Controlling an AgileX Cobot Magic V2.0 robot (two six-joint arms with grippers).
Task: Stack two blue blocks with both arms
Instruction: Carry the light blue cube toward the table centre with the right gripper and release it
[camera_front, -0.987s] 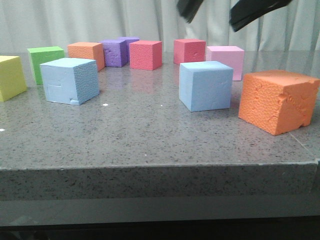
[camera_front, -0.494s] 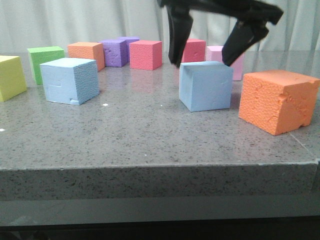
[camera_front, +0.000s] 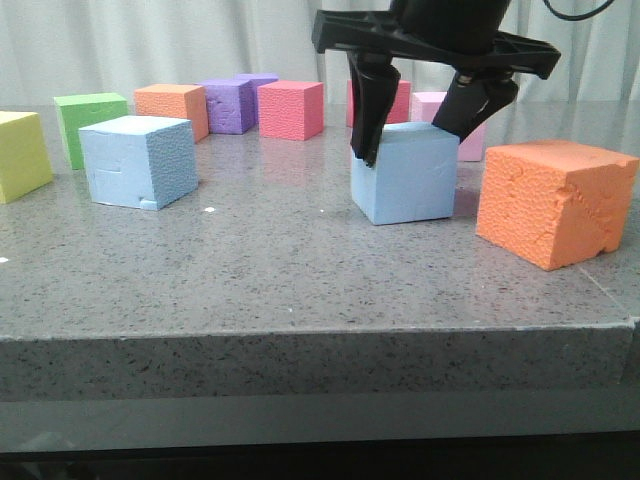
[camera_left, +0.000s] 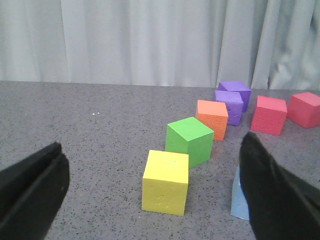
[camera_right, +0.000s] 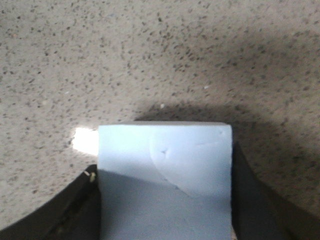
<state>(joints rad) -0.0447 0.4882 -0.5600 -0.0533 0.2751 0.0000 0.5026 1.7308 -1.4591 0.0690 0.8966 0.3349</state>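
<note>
1. Black and only half seen, the right gripper (camera_front: 412, 128) drops in from the top edge of the front view; its arm is cut off above, and its far finger runs behind the cube it straddles.
2. In the right wrist view the fingers (camera_right: 75, 210) show as dark wedges at the bottom corners, pressed against both side faces of the light sky-blue foam cube (camera_right: 165, 175), so the pincer is closed onto it (whether the cube has left the surface, I cannot tell).
3. The left gripper (camera_left: 150, 195) shows in its own wrist view as two black slabs standing wide apart with nothing between them.
4. Past its one slab peeks a sliver of the second sky-blue foam cube (camera_left: 239, 202), mostly hidden there.
5. From the front, the gripped blue cube (camera_front: 405, 172) sits right of centre, smooth-faced with faint scored lines, just beside the big orange foam cube (camera_front: 555, 200), whose face is rough and cracked.
6. The second blue cube (camera_front: 138, 160) stands well apart to the left, pebbled on one face, scored on another, chipped at a bottom corner.
7. Around them: a yellow foam cube (camera_front: 22, 155) cut by the left edge, a green foam cube (camera_front: 88, 125), a smaller orange cube (camera_front: 175, 108), purple cubes (camera_front: 232, 104), red cubes (camera_front: 290, 108) and a pink cube (camera_front: 462, 135) partly behind the gripper.
8. All rest on a grey speckled stone tabletop (camera_front: 300, 270), with pale pleated curtains (camera_front: 150, 45) across the back.
</note>
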